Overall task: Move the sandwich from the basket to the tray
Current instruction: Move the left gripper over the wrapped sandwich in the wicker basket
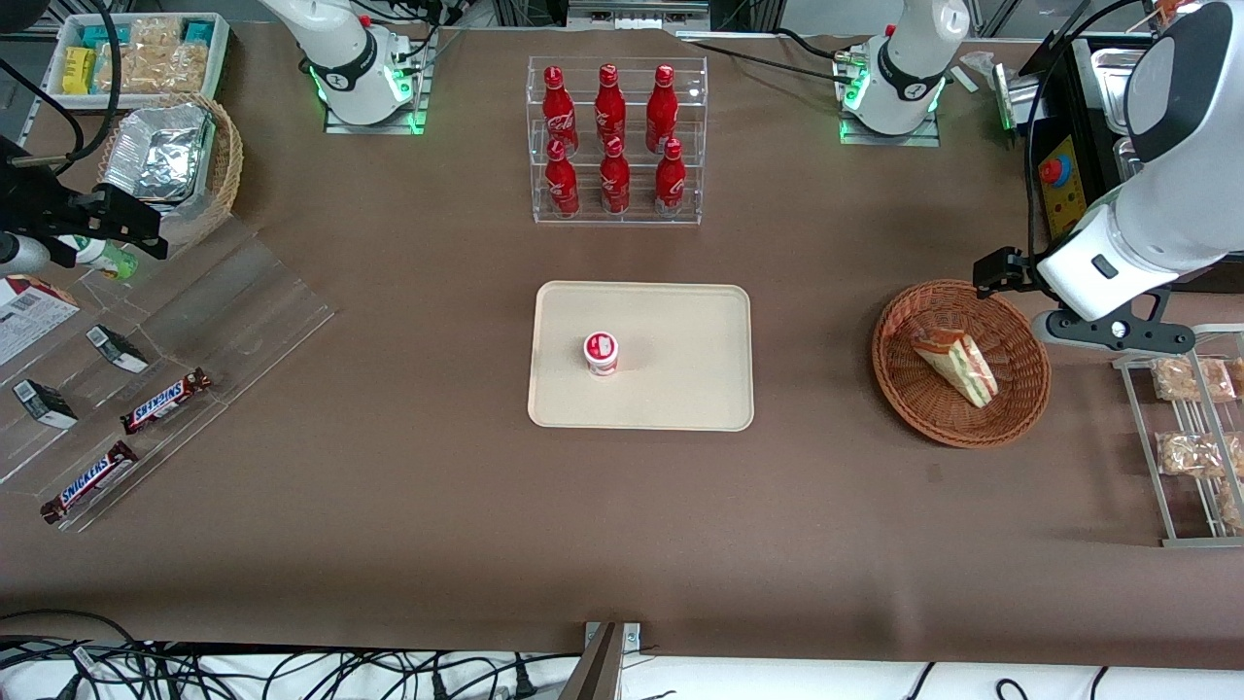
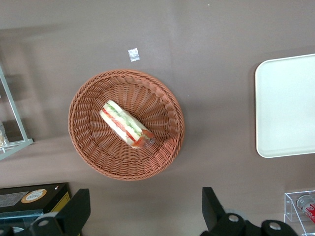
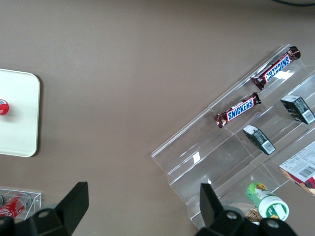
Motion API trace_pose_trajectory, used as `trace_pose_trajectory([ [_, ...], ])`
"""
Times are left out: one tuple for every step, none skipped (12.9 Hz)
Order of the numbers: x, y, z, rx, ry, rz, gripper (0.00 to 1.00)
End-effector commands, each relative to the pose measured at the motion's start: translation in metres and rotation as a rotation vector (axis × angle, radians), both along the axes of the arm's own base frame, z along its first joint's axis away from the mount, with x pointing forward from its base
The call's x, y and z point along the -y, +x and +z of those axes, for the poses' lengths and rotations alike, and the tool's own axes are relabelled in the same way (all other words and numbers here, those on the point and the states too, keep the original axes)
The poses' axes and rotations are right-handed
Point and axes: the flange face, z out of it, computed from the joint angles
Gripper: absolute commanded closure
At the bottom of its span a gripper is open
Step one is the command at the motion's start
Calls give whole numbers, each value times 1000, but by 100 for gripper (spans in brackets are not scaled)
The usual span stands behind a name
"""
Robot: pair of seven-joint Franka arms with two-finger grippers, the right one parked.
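- Tray (image 1: 680, 399) mid-table, a small red-and-white cup (image 1: 601, 352) standing on it.
- Sandwich (image 1: 956, 361) lies in the basket (image 1: 909, 408), near the middle.
- Gripper (image 2: 145, 211) hangs above the basket's rim, fingers spread, holding nothing.

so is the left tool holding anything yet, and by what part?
Nothing held. The tool is open, above the basket rim; the sandwich lies untouched in it.
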Motion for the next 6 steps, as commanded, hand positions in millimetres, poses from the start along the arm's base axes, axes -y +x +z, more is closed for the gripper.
trace_pose_trajectory([
  [-2, 3, 5, -11, -17, -1, 0],
  [-6, 3, 5, -12, -18, 7, 0],
  [-8, 4, 6, -11, -18, 8, 0],
  [-9, 4, 6, -11, -19, 13, 0],
  [-10, 4, 3, -15, -16, 17, 0],
  [-15, 8, -8, -33, -12, 31, 0],
])
